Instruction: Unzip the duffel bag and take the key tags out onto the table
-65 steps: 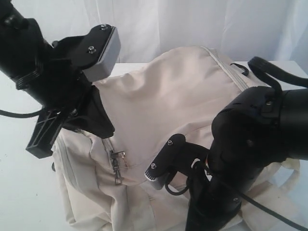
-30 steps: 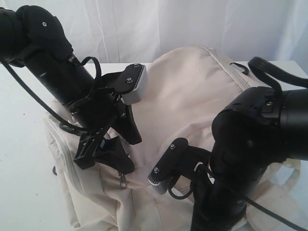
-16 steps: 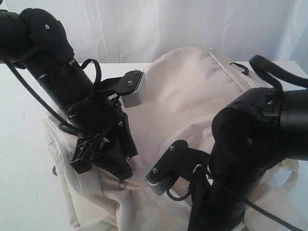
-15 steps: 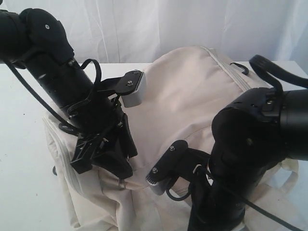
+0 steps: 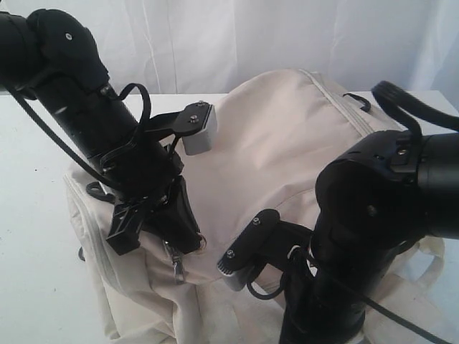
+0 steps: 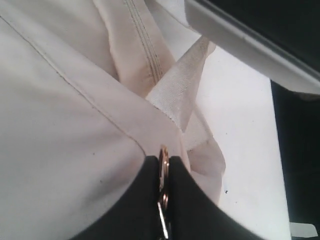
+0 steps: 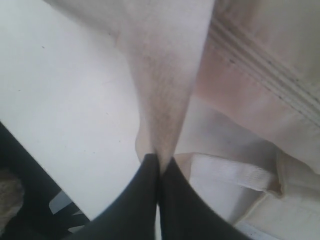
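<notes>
Unzipping step: the left gripper point(image 6: 164, 167) pinches the zipper pull point(image 6: 163, 154), and the right gripper point(image 7: 159, 164) clamps a fold of the duffel bag point(image 5: 287, 143). Next, likely, drag the pull along.

Black left arm point(image 5: 86, 107), black right arm point(image 5: 380, 215), looping cables point(image 5: 49, 141), silver screws point(image 5: 194, 120), grey camera box point(image 5: 202, 136)

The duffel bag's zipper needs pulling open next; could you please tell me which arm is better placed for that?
Left. The left gripper is shut on the metal zipper pull, while the right gripper pinches a fold of the duffel bag, probably steadying it.
</notes>
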Tool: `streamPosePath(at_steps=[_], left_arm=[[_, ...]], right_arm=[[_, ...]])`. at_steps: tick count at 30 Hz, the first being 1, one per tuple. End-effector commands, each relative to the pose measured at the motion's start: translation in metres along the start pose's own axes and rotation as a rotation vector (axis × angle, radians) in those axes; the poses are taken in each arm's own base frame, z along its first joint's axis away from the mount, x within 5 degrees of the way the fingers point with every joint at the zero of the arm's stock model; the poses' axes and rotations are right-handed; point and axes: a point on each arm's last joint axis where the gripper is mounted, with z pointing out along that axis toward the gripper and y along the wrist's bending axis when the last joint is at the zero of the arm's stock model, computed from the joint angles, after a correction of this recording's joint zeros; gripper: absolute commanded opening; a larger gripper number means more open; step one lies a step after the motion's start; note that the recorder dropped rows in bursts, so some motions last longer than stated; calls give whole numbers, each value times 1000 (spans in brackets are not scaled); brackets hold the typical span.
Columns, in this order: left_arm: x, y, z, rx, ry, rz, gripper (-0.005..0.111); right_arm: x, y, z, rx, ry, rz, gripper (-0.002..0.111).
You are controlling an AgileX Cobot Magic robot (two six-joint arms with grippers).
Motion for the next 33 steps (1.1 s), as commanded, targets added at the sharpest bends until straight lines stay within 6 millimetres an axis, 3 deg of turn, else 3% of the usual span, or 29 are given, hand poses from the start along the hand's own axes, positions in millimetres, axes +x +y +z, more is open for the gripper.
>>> streamPosePath(at_steps=[1,6,12,17,33], left_arm=[[-10,-11,-16,6,-27,-2,0],[-13,-21,-30,-34,-32,-35,0],[0,-20,-38,-126,110,-174,0],[0,-20,-41,-160,107,-181,0],[5,-7,-55,-417,130,-286,0]], right_arm=[[9,-2,0,0,63,9,0],[9,-2,0,0,63,9,0],[9,-2,0,0,63,9,0],[9,-2,0,0,64,2,0],[9,-2,0,0,64,5,0]])
